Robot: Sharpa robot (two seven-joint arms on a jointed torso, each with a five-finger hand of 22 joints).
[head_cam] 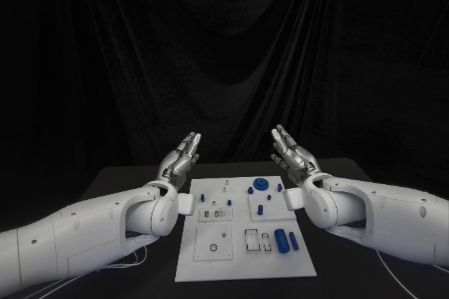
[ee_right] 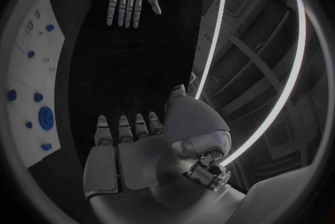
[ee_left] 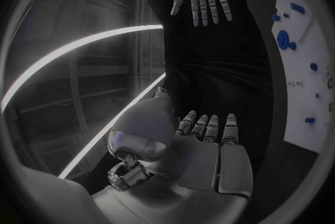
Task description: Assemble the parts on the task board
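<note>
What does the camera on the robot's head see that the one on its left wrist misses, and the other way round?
Head view alone: the whole task board on the black table, with two long blue parts at its near end. Left wrist view alone: the left hand from its palm side, fingers straight, holding nothing. Both: the right hand, open with its fingers apart, and the round blue part on the board.

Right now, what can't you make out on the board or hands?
- White task board: head view, its left edge sits behind the left arm.
- Small blue parts: too small to tell seated or loose.
- Board in the wrist views: cut off by the circle's rim.
- Left hand, right hand: raised, holding nothing.
</note>
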